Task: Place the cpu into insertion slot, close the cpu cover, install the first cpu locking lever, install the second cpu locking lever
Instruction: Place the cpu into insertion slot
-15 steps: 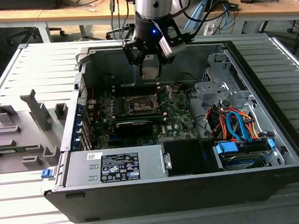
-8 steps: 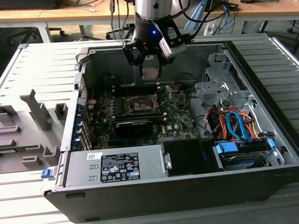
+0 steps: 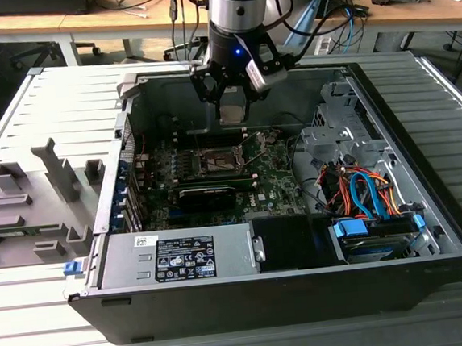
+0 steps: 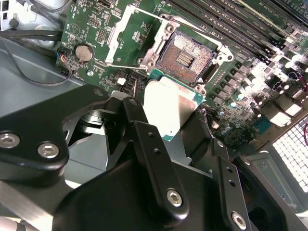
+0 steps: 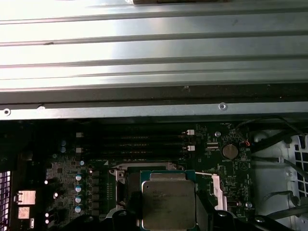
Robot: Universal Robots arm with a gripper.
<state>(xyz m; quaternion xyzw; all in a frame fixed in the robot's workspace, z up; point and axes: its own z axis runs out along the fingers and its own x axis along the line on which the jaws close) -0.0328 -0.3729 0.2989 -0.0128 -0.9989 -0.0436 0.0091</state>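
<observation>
In the exterior view, a ribbed grey metal table (image 3: pixel 14 103) carries an open black computer case (image 3: pixel 305 284). Wooden desks (image 3: pixel 80 24) run across the room at 12 o'clock, and grey plastic fixture blocks (image 3: pixel 32 207) stand on the slats at 9 o'clock of the case. Inside it, a boxy silver power supply (image 3: pixel 177 254) sits at 6 o'clock, and blue and orange cables (image 3: pixel 362 194) tangle at 4 o'clock.

My gripper (image 3: pixel 233 106) hangs over the green motherboard (image 3: pixel 272 177), its black fingers (image 4: pixel 144 130) clamped on opposite edges of the cpu (image 4: pixel 171 108). The cpu is flat and square, with a dull silvery face and a green rim. It is held in the air, clear of the insertion slot (image 4: pixel 185 57), whose dark pin bed lies bare in its metal rim. The cpu cover (image 4: pixel 117 33), a thin silver frame, is swung open beside the slot.
</observation>
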